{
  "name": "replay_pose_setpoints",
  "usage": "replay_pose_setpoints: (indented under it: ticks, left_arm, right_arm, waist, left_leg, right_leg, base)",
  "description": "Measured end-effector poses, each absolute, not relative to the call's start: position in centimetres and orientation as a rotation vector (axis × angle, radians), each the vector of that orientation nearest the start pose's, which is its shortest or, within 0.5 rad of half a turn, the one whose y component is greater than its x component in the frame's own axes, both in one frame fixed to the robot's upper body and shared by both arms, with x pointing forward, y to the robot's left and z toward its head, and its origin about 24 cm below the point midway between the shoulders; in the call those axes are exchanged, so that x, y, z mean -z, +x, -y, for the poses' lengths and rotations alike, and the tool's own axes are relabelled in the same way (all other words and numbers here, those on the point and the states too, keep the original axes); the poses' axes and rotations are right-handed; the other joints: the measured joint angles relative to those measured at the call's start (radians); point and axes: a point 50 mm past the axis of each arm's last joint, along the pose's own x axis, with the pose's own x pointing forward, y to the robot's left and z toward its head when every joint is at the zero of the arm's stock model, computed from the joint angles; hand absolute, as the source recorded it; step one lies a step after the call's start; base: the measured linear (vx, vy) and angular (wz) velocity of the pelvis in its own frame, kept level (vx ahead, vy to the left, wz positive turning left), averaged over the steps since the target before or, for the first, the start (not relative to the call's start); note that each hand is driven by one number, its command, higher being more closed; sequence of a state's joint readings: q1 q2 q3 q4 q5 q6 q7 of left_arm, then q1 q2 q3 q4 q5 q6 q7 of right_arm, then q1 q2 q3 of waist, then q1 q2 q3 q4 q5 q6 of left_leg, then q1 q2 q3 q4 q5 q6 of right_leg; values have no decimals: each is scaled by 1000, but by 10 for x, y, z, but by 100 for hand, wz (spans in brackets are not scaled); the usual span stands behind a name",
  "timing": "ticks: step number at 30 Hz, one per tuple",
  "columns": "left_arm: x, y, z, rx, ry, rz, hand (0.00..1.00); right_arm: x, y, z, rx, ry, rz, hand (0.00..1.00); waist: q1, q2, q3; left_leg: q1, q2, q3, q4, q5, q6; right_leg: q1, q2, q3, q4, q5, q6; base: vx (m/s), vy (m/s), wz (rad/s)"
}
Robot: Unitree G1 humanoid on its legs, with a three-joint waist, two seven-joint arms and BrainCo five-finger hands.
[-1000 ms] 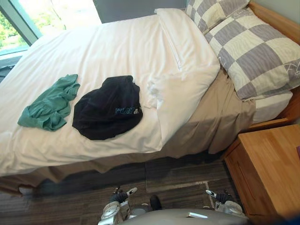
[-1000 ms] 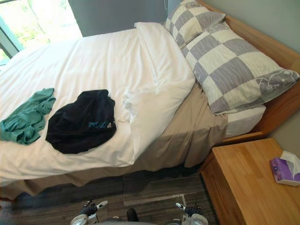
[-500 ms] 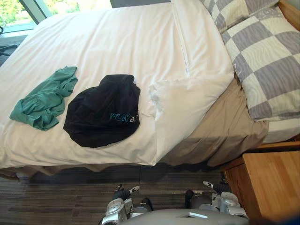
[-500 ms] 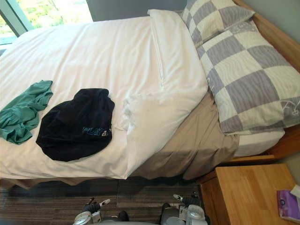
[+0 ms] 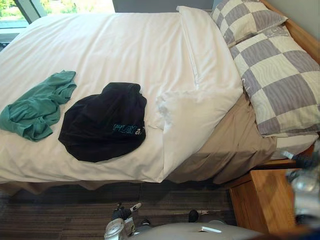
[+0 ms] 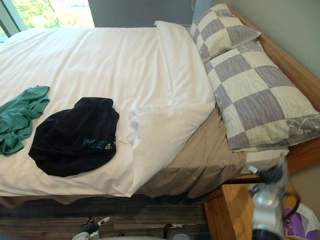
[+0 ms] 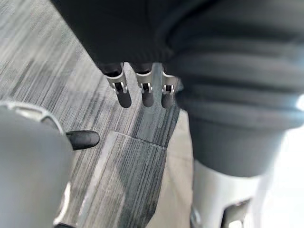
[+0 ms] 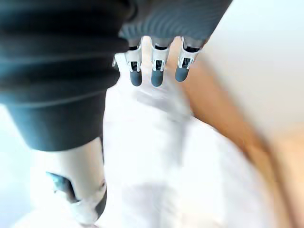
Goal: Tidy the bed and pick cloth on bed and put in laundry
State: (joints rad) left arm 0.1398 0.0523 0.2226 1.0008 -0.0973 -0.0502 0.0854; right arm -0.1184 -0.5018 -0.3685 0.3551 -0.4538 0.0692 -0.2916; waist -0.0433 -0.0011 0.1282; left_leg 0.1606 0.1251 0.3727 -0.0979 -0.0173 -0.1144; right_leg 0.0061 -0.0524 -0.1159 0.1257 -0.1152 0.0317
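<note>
The left hand (image 7: 145, 95) hangs released, fingers straight and holding nothing, over the grey striped carpet floor (image 7: 114, 180), at 6 o'clock in the head view. The right hand (image 8: 155, 71) is also released, fingers straight and empty. It shows at 4 o'clock, in front of the light wooden nightstand (image 5: 260, 200), where a purple tissue box (image 6: 295, 222) sits.

At 12 o'clock from the left hand, a rumpled black cloth with teal print (image 5: 105, 122) lies on the white duvet (image 5: 115, 45) near the bed's closest edge. A crumpled green cloth (image 5: 35, 107) lies at 9 o'clock from it, just beside it but apart. At 3 o'clock from the black cloth, the duvet's corner is folded back, baring a tan sheet (image 5: 235, 145). Two grey-and-cream checked pillows (image 5: 280, 85) lie at 2 o'clock.
</note>
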Motion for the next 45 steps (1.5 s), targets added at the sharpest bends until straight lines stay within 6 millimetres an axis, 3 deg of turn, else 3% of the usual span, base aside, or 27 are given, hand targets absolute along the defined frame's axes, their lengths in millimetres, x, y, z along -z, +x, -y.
replay_pose_setpoints:
  ticks: [3,6,10,15,20,27,28,35,41,45]
  left_arm:
    - [160,78,-210,-389,-74,-1074,0]
    - [161,64,-212,-368,-39,-1109,0]
    - [163,50,-211,-365,-28,-1143,0]
    - [160,64,-211,-343,-16,-1090,0]
    - [155,83,-212,-318,0,-1024,0]
    - [143,120,-210,-284,-6,-906,0]
    - [142,124,-210,-283,-11,-888,0]
    - [138,134,-204,-278,-21,-840,0]
    - [134,145,-202,-256,-17,-817,0]
    - [134,147,-201,-253,-15,-826,0]
  right_arm:
    - [-87,265,339,602,-1031,-103,0]
    - [-103,298,302,449,-1194,20,0]
    - [-127,328,265,350,-1282,147,0]
    - [-186,364,212,266,-1356,384,0]
    - [-221,374,199,299,-1373,483,0]
    - [-253,378,219,397,-1427,481,0]
    - [-258,380,220,412,-1424,481,100]
    - [-271,382,240,481,-1459,434,100]
    - [-276,378,232,536,-1562,475,100]
    - [-258,367,222,494,-1577,514,100]
  waist:
    - [4,9,-6]
    - [9,22,-11]
    - [25,23,12]
    - [63,32,101]
    - [70,34,175]
    - [87,40,270]
    - [89,45,281]
    - [95,77,333]
    - [94,83,336]
    - [92,83,336]
  left_leg:
    - [-7,-1,-11,0,4,6]
    - [-44,-5,-33,1,11,17]
    - [-96,-16,-62,1,29,29]
    - [-190,-26,-95,1,57,56]
    - [-272,-42,-127,8,75,73]
    - [-369,-60,-170,35,84,86]
    - [-386,-63,-177,39,85,87]
    - [-440,-74,-201,54,89,93]
    - [-443,-77,-204,66,90,93]
    - [-411,-76,-191,63,91,95]
  right_leg:
    - [-5,-1,-8,-6,4,-1]
    - [-34,-4,-21,-5,10,0]
    - [-72,-10,-42,-5,20,-1]
    - [-150,-22,-58,-4,49,1]
    - [-214,-40,-80,1,63,10]
    - [-283,-64,-92,18,65,10]
    - [-296,-66,-93,23,65,10]
    - [-349,-88,-93,61,65,11]
    - [-350,-91,-90,69,64,11]
    - [-329,-91,-79,77,64,11]
  base:
    - [8,-10,12]
    - [7,-15,16]
    - [-10,-4,22]
    - [-66,12,17]
    - [-39,16,21]
    - [17,27,24]
    - [31,10,13]
    - [19,20,12]
    - [1,5,2]
    - [-5,4,-9]
